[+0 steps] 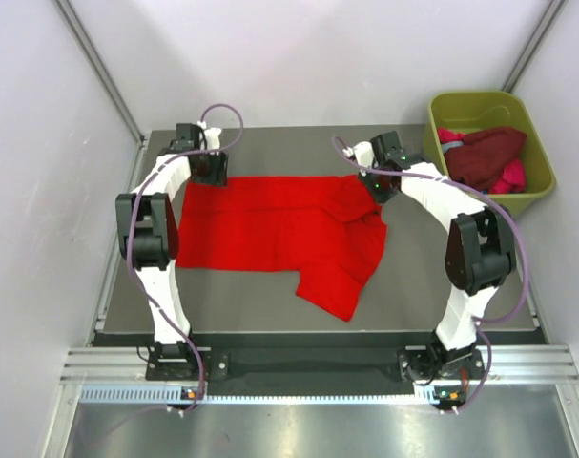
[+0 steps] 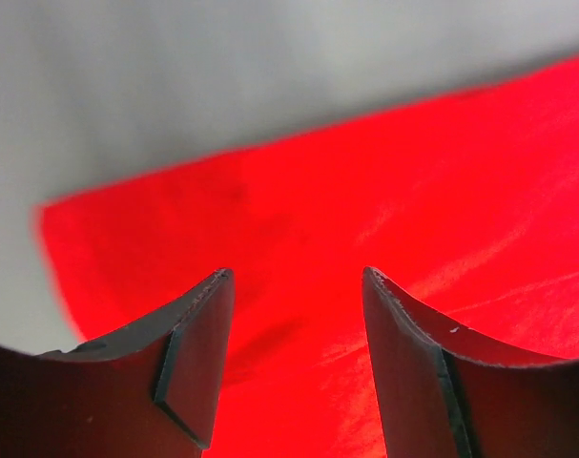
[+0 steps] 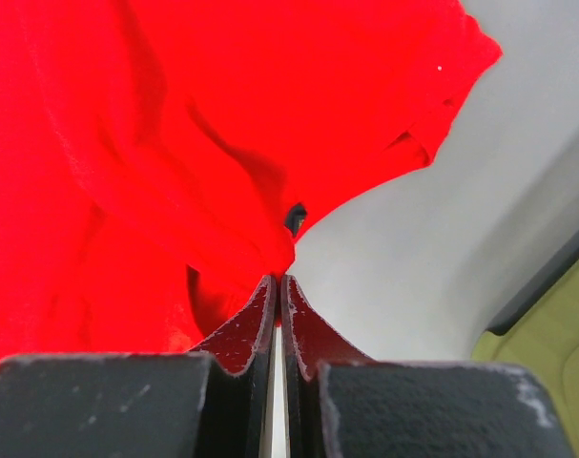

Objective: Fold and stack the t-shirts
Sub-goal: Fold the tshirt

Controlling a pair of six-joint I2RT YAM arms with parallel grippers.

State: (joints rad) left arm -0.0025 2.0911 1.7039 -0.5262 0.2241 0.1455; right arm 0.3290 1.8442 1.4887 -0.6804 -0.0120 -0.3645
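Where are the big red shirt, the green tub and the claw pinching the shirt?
big red shirt (image 1: 270, 224): top view, middle of the flat cloth.
green tub (image 1: 475, 107): top view, its far wall.
right gripper (image 3: 277, 284): right wrist view, between its shut fingertips.

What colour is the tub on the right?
Olive green; the tub shows best in the top external view.

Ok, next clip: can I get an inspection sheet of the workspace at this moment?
Surface: dark grey tabletop.
Job's things: bright red cloth t-shirt spread out, right side bunched; dark maroon t-shirt and pink t-shirt in olive-green plastic tub, far right.
Clutter: nothing seen.
Hands: left hand open over red shirt's far-left corner; right hand shut on its far-right edge.
Cables: purple cables loop off both arms.
Surroundings: white walls; metal rail at near edge.
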